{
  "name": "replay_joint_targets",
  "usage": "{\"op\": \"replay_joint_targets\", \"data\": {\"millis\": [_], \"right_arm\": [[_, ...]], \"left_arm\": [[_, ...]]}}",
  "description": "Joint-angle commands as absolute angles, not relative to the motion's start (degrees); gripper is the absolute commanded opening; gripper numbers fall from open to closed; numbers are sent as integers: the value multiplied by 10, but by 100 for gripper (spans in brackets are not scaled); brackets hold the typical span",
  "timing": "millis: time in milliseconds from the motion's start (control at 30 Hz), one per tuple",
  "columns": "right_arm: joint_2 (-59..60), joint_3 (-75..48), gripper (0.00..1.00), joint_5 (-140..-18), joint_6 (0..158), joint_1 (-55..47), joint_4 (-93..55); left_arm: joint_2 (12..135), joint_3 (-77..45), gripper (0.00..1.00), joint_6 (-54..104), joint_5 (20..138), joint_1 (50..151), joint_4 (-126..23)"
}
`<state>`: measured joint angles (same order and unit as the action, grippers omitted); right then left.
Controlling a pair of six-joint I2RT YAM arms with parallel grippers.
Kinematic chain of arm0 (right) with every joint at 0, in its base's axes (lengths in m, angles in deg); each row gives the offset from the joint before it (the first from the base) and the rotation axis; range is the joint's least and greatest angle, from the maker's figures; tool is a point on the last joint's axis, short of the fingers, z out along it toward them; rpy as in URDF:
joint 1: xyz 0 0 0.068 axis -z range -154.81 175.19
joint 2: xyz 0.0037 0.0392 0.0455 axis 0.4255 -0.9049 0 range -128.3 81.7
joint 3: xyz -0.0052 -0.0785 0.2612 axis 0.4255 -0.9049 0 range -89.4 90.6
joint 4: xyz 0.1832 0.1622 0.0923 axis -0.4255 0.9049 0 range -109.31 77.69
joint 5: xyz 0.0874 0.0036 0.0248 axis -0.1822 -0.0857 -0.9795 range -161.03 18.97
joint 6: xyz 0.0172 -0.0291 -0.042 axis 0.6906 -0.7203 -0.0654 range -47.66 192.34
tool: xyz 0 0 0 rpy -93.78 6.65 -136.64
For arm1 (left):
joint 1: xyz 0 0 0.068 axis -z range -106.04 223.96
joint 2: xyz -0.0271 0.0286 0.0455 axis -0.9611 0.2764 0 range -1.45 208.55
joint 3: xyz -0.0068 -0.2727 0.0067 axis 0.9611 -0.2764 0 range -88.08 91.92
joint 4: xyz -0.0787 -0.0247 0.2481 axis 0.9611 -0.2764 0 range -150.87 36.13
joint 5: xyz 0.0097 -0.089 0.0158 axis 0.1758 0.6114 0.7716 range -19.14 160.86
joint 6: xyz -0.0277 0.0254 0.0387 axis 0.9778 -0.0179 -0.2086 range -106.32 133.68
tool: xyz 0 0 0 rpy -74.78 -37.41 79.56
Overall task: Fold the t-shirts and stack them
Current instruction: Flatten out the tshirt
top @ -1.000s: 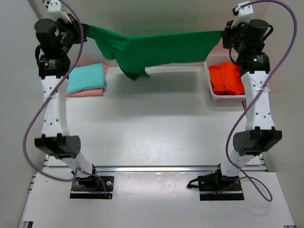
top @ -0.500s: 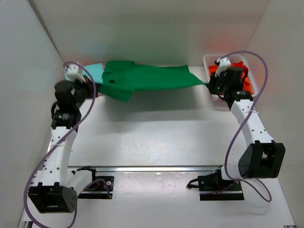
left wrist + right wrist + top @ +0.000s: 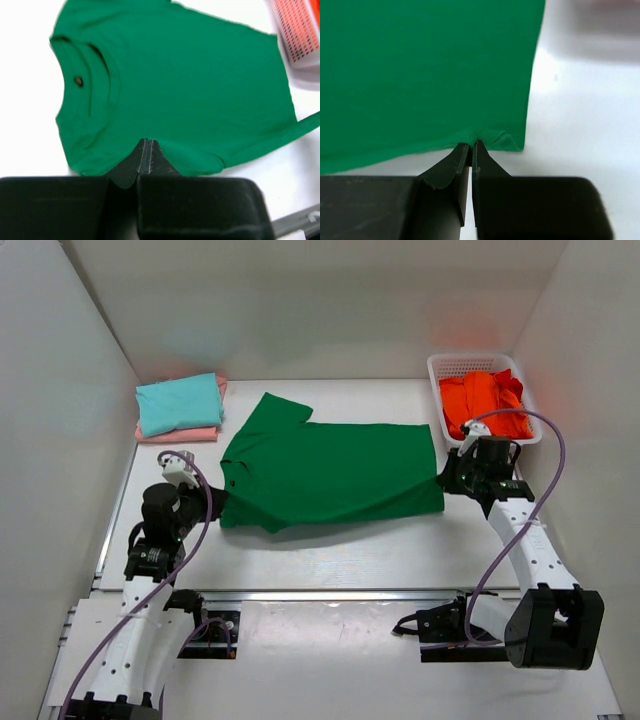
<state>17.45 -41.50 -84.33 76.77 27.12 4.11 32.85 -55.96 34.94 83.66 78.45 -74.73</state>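
A dark green t-shirt (image 3: 330, 475) lies spread on the table with its collar to the left; its near edge sags a little between the two grippers. My left gripper (image 3: 215, 502) (image 3: 148, 141) is shut on its near left edge below the collar. Pinching the near right hem corner is my right gripper (image 3: 443, 483) (image 3: 471, 144), where the cloth (image 3: 420, 75) bunches at the fingertips. A folded teal t-shirt (image 3: 180, 403) rests on a folded pale pink one (image 3: 180, 434) at the back left. An orange-red t-shirt (image 3: 485, 405) lies crumpled in the basket.
The white lattice basket (image 3: 470, 360) (image 3: 300, 30) stands at the back right corner, just behind the right gripper. White walls close in the table at the left, back and right. A metal rail (image 3: 330, 593) runs across the near edge.
Both arms came down and towards the near side. The green t-shirt went from hanging stretched in the air to lying spread on the table, still held at both ends.
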Motion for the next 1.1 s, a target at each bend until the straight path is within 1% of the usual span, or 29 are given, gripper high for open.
{"op": "replay_joint_targets", "data": {"millis": [0,133,200,367,500,633,767,867,967,1067], "right_arm": [[205,-450,0,-840,790,272,78],[215,-473,0,-839,806,264,121],[233,-480,0,-825,827,237,154],[253,-470,0,-804,879,211,229],[267,-446,0,-732,916,162,291],[263,-436,0,-772,892,231,305],[243,-422,0,-789,869,268,324],[233,-412,0,-782,874,254,348],[220,-412,0,-817,862,270,361],[225,-418,0,-806,855,263,382]], "left_arm": [[309,-580,0,366,827,798,-760],[307,-585,0,360,828,799,-759],[312,-579,0,364,828,802,-757],[319,-574,0,356,826,802,-757],[317,-578,0,352,823,805,-758],[317,-574,0,350,809,802,-764],[324,-565,0,349,797,796,-762],[330,-557,0,345,801,794,-758],[325,-558,0,350,808,797,-768],[312,-552,0,343,797,806,-790]]}}
